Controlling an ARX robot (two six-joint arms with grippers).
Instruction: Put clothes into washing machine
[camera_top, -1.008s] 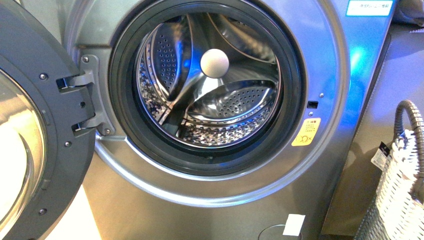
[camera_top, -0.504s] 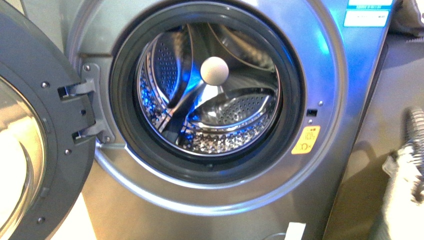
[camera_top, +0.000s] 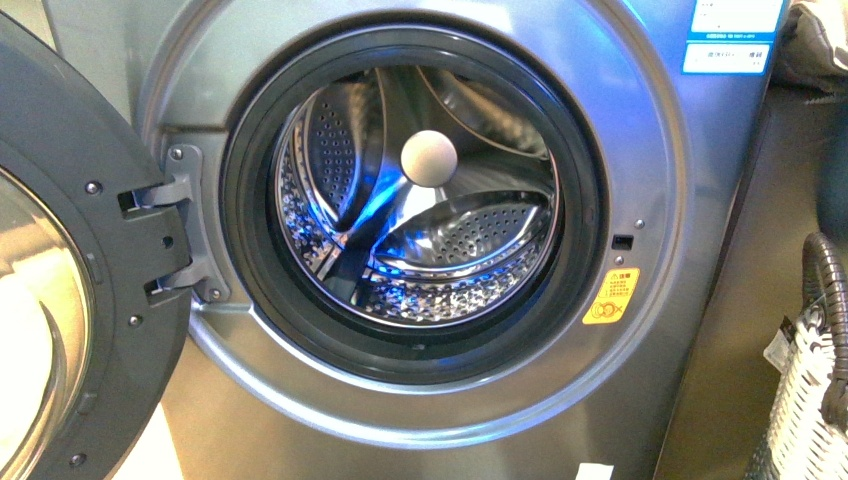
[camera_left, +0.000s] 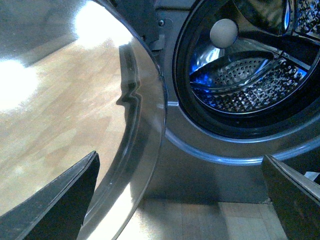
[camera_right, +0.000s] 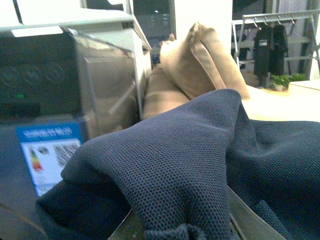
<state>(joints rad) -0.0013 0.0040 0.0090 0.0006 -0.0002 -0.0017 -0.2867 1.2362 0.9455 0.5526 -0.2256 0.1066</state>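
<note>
The washing machine (camera_top: 640, 120) fills the front view, silver-grey, its round door (camera_top: 70, 300) swung open to the left. The perforated steel drum (camera_top: 460, 230) is lit blue, with a pale ball (camera_top: 429, 158) at its middle. In the right wrist view the dark navy clothes (camera_right: 175, 165) drape over my right gripper (camera_right: 185, 231), which is shut on them. My left gripper (camera_left: 175, 210) stands open, low beside the door glass (camera_left: 75, 115) and facing the drum (camera_left: 250, 75). A dark navy patch (camera_top: 835, 185) shows at the front view's right edge.
A white woven basket (camera_top: 810, 400) with a dark handle stands right of the washer. A beige cloth bundle (camera_right: 200, 65) lies to the right of the machine, past the clothes. A yellow sticker (camera_top: 611, 296) and a blue-white label (camera_top: 735, 35) mark the front panel.
The front view has shifted, so the washer and its label sit lower in the picture. The basket shows less, and a dark navy patch has come in above it.
</note>
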